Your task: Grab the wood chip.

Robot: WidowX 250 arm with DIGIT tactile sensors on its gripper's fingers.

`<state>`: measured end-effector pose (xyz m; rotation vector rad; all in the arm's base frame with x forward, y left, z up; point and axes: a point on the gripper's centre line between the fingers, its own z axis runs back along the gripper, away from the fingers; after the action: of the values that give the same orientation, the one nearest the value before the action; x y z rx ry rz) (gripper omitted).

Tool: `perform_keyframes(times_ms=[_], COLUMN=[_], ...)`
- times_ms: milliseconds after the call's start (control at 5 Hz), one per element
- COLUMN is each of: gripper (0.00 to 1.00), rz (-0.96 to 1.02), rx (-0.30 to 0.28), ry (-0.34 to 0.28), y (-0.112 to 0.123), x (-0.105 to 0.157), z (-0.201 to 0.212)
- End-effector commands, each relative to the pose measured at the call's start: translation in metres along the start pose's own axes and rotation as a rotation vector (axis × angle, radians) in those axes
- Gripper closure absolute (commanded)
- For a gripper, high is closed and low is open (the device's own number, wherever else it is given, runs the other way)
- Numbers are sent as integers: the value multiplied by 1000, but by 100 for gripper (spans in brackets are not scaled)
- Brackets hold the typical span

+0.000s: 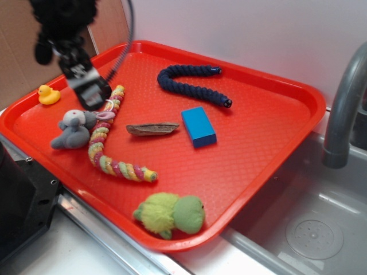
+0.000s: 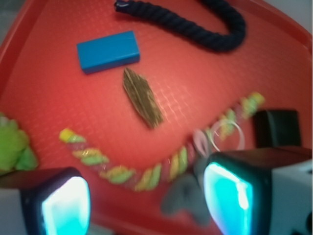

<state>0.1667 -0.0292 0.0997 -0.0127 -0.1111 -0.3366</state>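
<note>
Exterior: gripper [image 1: 92,91] above grey plush [image 1: 73,129], jaw state unreadable here. Wood chip [image 1: 152,129] flat on red tray [image 1: 275,149], just left of blue block [image 1: 199,126].
Wrist: jaws open, empty; chip lies between block and multicolour rope [image 2: 161,164].

The black arm [image 1: 63,26] reaches down at the far left, slightly tilted. Its gripper [image 2: 146,198] hangs with its two fingers [image 2: 227,196] spread apart, nothing between them.
</note>
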Motion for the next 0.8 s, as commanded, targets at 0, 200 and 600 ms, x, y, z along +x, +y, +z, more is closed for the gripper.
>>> perform_keyframes(times_ms=[0,200,600], gripper=[0,0,0], rz=[-35,-13,-14], rx=[-34,-48,-17], ry=[63,98,145], y=[-9,-3,5], x=[36,36,33], z=[-53,-62,-82])
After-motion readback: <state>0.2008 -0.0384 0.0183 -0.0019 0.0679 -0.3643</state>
